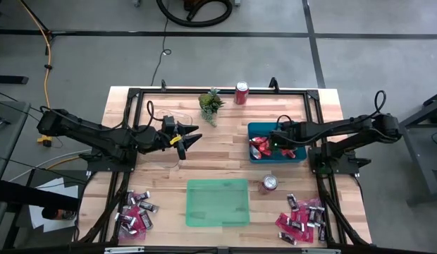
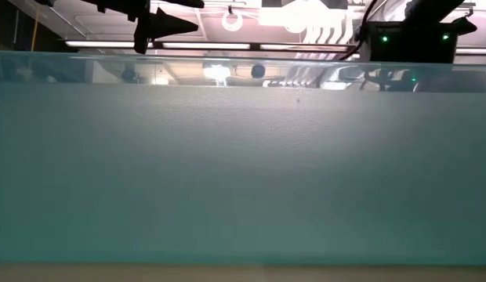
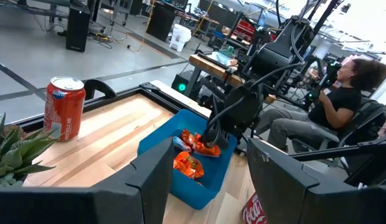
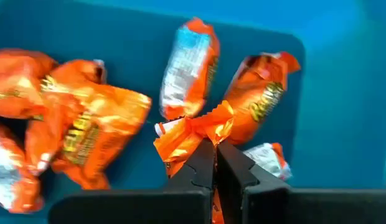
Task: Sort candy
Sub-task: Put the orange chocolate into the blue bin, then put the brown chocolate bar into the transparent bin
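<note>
My right gripper (image 1: 273,143) points down into the blue tray (image 1: 296,131) at the right, shut on a red-orange candy packet (image 4: 243,115). Several more red-orange packets (image 4: 81,134) lie on the tray's floor around it. My left gripper (image 1: 192,137) hangs open above the table's left middle, level, with nothing between its fingers (image 3: 149,180). Two heaps of candy, pink-red packets and dark bars, lie on the table at the near left (image 1: 136,215) and near right (image 1: 303,217). A green tray (image 1: 217,202) sits at the near middle. My right gripper pinches the packet's crimped end (image 4: 202,132) between its two fingertips, coming from above and pointing steeply down. The packet's body stretches away from the fingers over the tray floor, beside the other packets. Whether it is lifted clear I cannot tell.
One red soda can (image 1: 241,92) stands at the far edge beside a small green plant (image 1: 211,104), another (image 1: 269,183) between the two trays. A dark frame (image 1: 137,106) runs round the table. The green tray's wall (image 2: 243,157) fills the low view. A person (image 3: 336,106) sits beyond the table.
</note>
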{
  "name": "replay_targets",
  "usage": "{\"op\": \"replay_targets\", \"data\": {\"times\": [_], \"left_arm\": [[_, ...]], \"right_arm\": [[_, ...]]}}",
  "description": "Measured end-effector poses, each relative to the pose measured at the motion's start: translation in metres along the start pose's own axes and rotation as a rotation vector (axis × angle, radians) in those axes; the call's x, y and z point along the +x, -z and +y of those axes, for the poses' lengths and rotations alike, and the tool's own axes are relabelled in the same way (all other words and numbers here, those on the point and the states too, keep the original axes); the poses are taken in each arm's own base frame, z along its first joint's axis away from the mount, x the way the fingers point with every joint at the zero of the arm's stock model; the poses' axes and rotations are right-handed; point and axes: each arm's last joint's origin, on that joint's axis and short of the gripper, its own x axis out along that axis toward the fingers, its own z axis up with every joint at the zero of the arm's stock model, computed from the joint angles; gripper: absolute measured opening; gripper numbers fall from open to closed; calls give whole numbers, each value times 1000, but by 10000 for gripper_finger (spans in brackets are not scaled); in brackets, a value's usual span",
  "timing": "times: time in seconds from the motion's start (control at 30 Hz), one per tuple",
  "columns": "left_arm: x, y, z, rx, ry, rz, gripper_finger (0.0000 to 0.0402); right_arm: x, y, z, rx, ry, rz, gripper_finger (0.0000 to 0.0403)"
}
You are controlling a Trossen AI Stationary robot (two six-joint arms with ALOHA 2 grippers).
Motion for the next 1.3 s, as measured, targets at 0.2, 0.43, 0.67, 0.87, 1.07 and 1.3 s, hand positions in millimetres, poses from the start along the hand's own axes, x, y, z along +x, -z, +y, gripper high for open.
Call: {"op": "replay_targets", "data": {"times": [0.2, 0.43, 0.67, 0.87, 1.07, 1.3], "left_arm": [[0, 0, 0, -1, 0, 0, 191], [-1, 1, -2, -1, 19, 8, 191], [-1, 0, -1, -3, 6, -3, 191], [-1, 0, -1, -2, 5, -2, 191], [-1, -1, -1, -6, 4, -10, 191], [-1, -2, -2, -13, 9, -23, 191]], "right_arm": [[-1, -2, 10, 0, -109, -11, 0], [0, -2, 9, -4, -93, -1, 5], [-1, 0, 8, -58, -95, 39, 96], [-3, 2, 3, -168, -69, 97, 200], [-46, -11, -8, -271, -96, 9, 248], [-115, -29, -25, -215, -437, -209, 250]]}}
